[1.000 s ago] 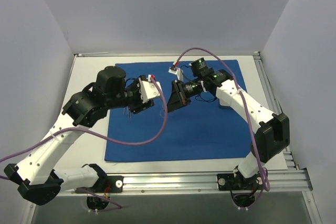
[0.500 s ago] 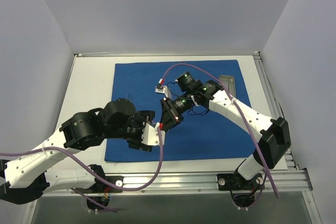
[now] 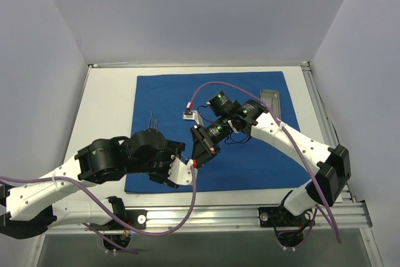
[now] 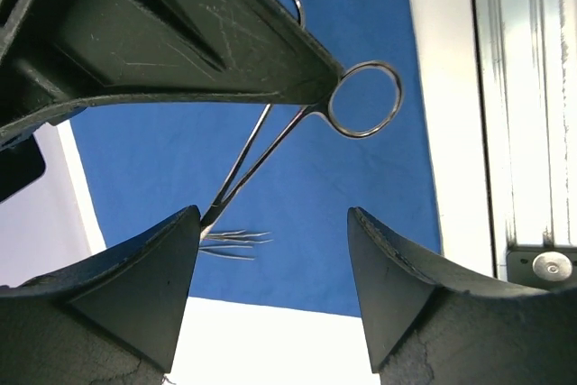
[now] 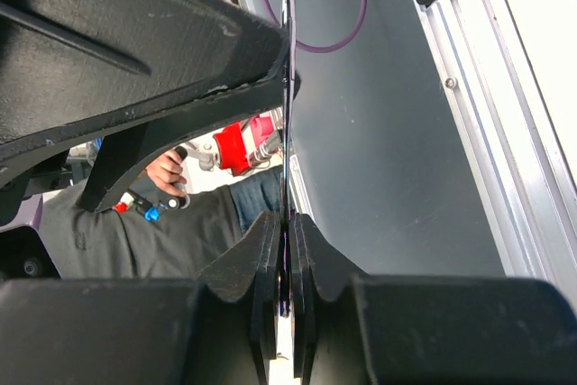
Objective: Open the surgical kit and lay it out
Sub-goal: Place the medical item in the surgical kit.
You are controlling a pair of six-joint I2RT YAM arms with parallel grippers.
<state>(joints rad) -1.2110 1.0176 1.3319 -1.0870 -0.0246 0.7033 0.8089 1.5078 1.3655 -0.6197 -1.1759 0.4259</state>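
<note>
The surgical kit's royal-blue cloth [image 3: 250, 154] lies spread flat on the table. My right gripper [image 3: 204, 148] hangs over its near middle, shut on thin silver ring-handled forceps [image 4: 270, 137]; the right wrist view shows the forceps [image 5: 287, 123] edge-on between the pressed jaws [image 5: 287, 219]. My left gripper [image 3: 179, 171] is at the cloth's near edge, just left of the right one. Its fingers [image 4: 144, 286] stand open around nothing, below the forceps' rings [image 4: 364, 99]. Silver tweezers [image 3: 152, 120] lie on the cloth's left part, and the left wrist view shows these tweezers [image 4: 233, 242] too.
A flat silver tray [image 3: 270, 100] rests on the cloth's far right corner. White tabletop [image 3: 106, 104] borders the cloth on the left. An aluminium rail [image 3: 206, 216] runs along the near edge. The cell's walls close in on both sides and behind.
My left arm swung from the cloth's upper middle back to its near edge and its jaws widened. The right gripper came nearer and leftward, still shut on the forceps. The tweezers now lie uncovered.
</note>
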